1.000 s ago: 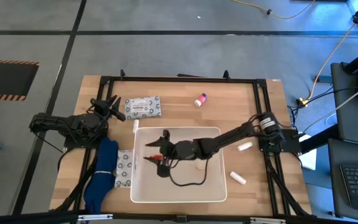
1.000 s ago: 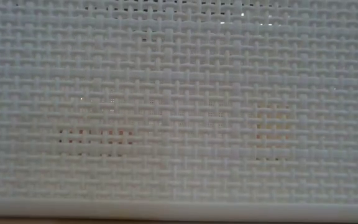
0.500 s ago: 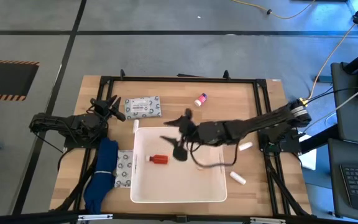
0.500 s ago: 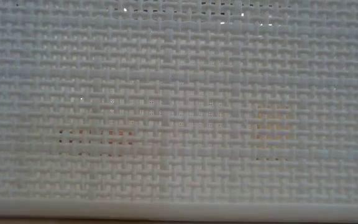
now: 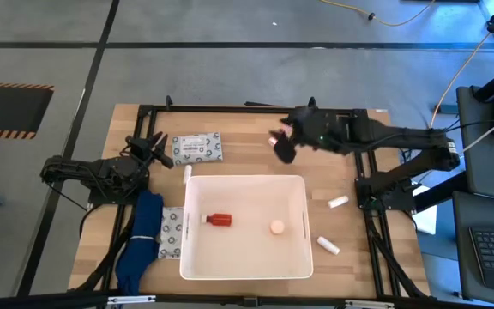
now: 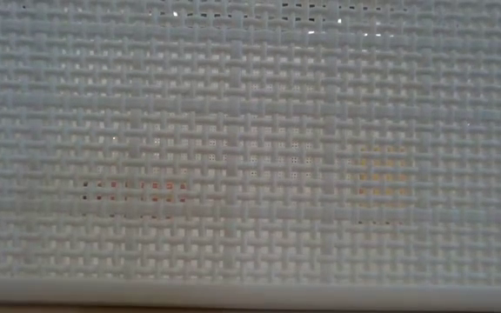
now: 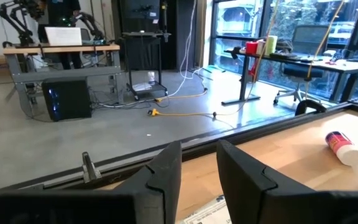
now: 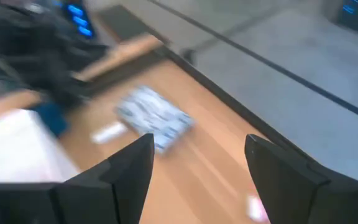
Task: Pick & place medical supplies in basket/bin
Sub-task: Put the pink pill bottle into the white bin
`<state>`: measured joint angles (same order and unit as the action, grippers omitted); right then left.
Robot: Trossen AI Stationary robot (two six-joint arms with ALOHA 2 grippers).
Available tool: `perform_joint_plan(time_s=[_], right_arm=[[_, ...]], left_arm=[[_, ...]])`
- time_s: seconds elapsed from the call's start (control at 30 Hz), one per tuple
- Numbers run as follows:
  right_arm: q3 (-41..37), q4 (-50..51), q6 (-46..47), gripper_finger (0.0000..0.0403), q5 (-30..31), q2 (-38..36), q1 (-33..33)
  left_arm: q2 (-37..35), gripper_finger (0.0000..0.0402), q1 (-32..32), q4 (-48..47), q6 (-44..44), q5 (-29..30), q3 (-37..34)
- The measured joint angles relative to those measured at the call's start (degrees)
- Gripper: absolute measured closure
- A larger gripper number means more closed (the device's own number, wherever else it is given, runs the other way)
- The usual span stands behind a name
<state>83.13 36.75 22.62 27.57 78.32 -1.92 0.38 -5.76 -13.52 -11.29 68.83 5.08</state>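
Observation:
The white bin [image 5: 294, 257] stands mid-table; its woven wall [image 6: 250, 156] fills the low view. Inside lie a tiny red bottle [image 5: 219, 220] and an orange-capped vial [image 5: 276, 227]. A patterned packet [image 5: 197, 147] lies flat at the far left, and a second packet [image 5: 172, 232] lies left of the bin. One white tube [image 5: 188, 174] rests by the bin's far left corner. My right gripper [image 5: 288, 133] hangs open in the air over a white-capped, pink-labelled bottle [image 5: 274, 141], holding nothing. My left gripper [image 5: 154, 146] waits open at the left, pointing level, nothing between its fingers [image 7: 166, 177].
Two more white tubes [image 5: 338, 202] [image 5: 328, 245] lie on the wood right of the bin. A blue cloth [image 5: 144, 240] drapes over the left arm's base and part of the near packet. A black frame [image 5: 247, 109] runs along the table's far edge.
My right gripper has risen out of the bin and swung toward the table's far edge, tipping up from pointing steeply down. It now hangs over the white-capped, pink-labelled bottle. The red bottle, half covered by it a second ago, lies in plain sight on the bin's floor.

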Motion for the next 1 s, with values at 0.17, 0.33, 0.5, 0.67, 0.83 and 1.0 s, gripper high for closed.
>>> perform_joint_plan(time_s=[0.17, 0.33, 0.5, 0.67, 0.83, 1.0], right_arm=[[0.0, 10.83, 2.42, 0.015, -0.05, -1.39, -6.97], [0.0, 16.13, 2.31, 0.015, -2.64, -1.4, -13.67], [0.0, 16.03, -2.57, 0.0151, -5.73, -1.4, -20.35], [0.0, 15.26, -12.66, 0.0164, -20.97, -0.57, -30.13], [0.0, 14.51, -33.79, 0.0181, -27.45, 2.38, -35.39], [0.0, 10.64, -55.99, 0.0191, -32.0, 6.84, -37.97]], left_arm=[[-0.01, 0.027, 0.0, 0.05, -0.91, -4.55, 0.0], [-0.02, 0.0228, 0.0, 0.13, -8.08, -9.41, 0.02], [-0.01, 0.0203, -0.01, 0.13, -8.09, -12.58, 0.02], [0.0, 0.0201, 0.0, 0.11, -10.85, -12.89, 0.02], [-0.02, 0.0202, 0.0, 0.09, -11.87, -10.83, 0.02], [-0.02, 0.0203, -0.01, 0.07, -8.58, -10.26, 0.02]])
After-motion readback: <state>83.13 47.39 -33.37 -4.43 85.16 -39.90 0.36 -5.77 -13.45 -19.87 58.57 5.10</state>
